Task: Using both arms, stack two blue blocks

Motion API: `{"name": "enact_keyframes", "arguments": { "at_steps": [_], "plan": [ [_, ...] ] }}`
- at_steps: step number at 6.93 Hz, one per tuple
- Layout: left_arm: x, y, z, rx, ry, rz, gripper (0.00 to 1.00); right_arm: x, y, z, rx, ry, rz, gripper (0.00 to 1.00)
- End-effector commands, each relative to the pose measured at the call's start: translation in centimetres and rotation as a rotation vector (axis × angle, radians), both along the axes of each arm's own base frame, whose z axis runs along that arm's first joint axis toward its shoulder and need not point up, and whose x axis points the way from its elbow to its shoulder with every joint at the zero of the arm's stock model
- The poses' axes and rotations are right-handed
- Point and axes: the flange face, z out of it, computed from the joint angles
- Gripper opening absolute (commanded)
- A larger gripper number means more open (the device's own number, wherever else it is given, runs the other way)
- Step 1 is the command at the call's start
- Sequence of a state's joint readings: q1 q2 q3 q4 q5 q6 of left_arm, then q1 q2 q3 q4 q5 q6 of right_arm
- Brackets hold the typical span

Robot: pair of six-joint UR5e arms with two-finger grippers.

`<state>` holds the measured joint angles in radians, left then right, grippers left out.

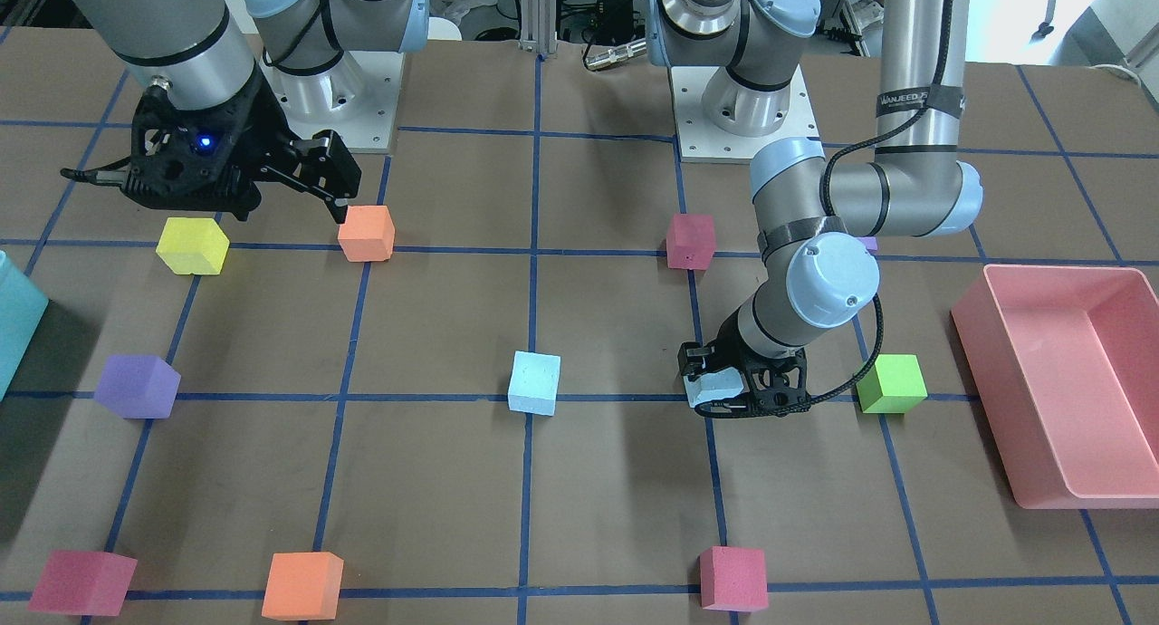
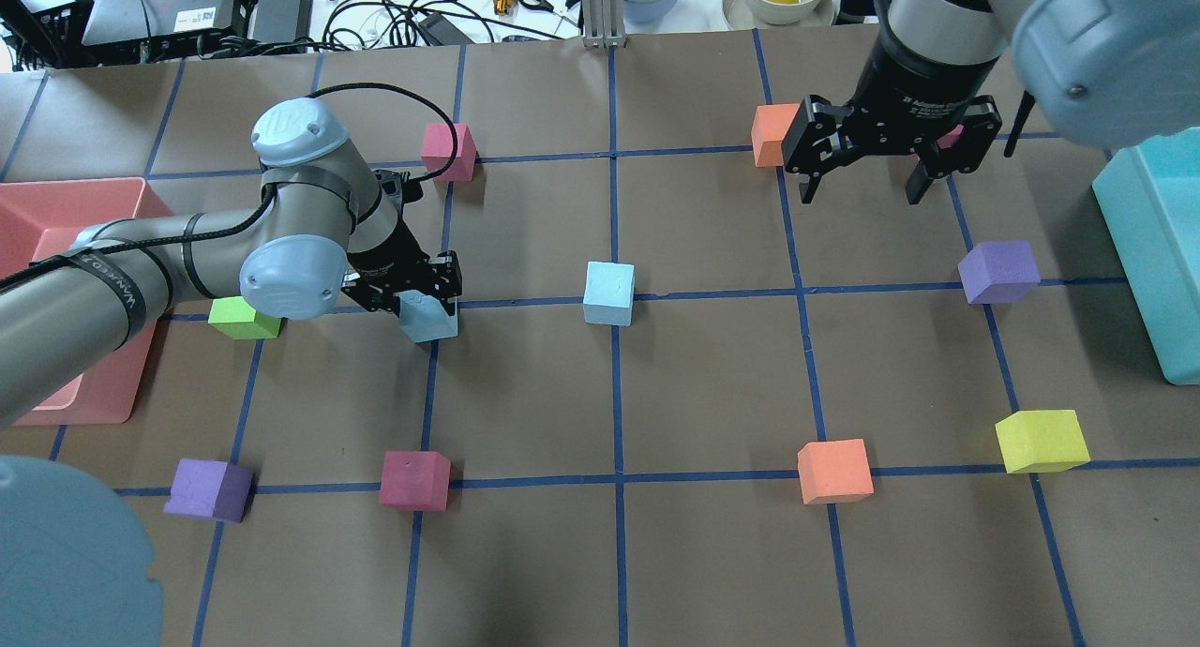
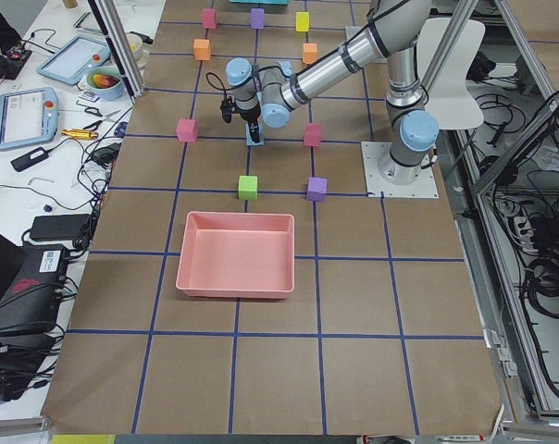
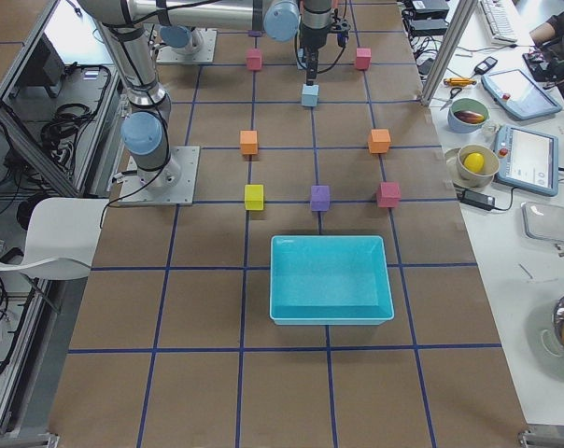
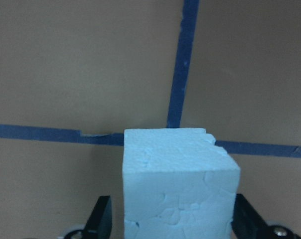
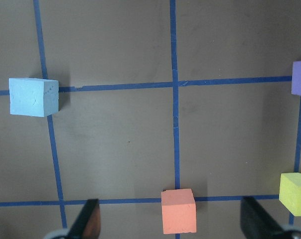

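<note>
Blue block (image 5: 178,184) fills the left wrist view, one top corner chipped. The left gripper's (image 2: 417,293) fingers (image 5: 103,219) straddle it; one touches and the other shows a thin dark gap, so they do not clamp it yet. It sits over a tape crossing. That view misses the second blue block (image 2: 608,293), which the overhead shows at mid-table, probably the stacking base. The right gripper (image 2: 864,195) hangs spread beside an orange block (image 2: 771,133), likely waiting.
</note>
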<state>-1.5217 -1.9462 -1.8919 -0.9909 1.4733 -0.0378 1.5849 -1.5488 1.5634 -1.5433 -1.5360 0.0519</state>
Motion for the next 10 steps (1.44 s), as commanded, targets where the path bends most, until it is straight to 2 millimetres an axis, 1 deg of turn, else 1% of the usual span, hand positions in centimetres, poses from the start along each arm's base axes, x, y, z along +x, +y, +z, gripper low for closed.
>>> {"name": "enact_keyframes", "arguments": {
  "at_steps": [1,2,3,4,5,6,7,8,9,10],
  "plan": [
    [-0.6,-0.6,2.4,-0.062,-0.002,-0.016,0.03,-0.4,0.7,0.9,-0.004,0.013,-0.002,1.00],
    [-1.9,-0.5,4.4,-0.099,0.007,-0.040,0.06,-0.3,0.7,0.8,-0.005,0.013,-0.002,1.00],
    [-5.5,0.1,6.4,-0.142,0.010,-0.109,0.06,-0.3,0.7,0.8,-0.008,0.013,-0.005,1.00],
    [-10.1,0.1,8.5,-0.186,0.015,-0.187,0.06,-0.3,0.6,0.8,-0.013,0.013,-0.002,1.00],
    [-14.3,0.6,8.9,-0.197,0.022,-0.246,0.06,-0.3,0.5,0.5,-0.010,0.010,0.000,1.00],
    [-17.1,1.4,8.8,-0.188,0.031,-0.227,0.07,-0.4,0.4,0.4,-0.010,0.011,0.001,1.00],
    [-19.0,2.1,8.9,-0.186,0.034,-0.149,0.11,-0.3,0.4,0.5,-0.012,0.011,0.003,1.00],
    [-19.8,2.1,7.6,-0.169,0.029,-0.142,0.11,-0.3,0.4,0.5,-0.012,0.010,0.003,1.00],
    [-20.3,1.5,7.2,-0.211,0.042,-0.143,0.11,-0.4,0.4,0.4,-0.010,0.011,0.003,1.00],
    [-20.9,1.6,7.2,-0.209,0.058,-0.151,0.11,-0.3,0.4,0.5,-0.012,0.011,0.003,1.00]
  ]
}}
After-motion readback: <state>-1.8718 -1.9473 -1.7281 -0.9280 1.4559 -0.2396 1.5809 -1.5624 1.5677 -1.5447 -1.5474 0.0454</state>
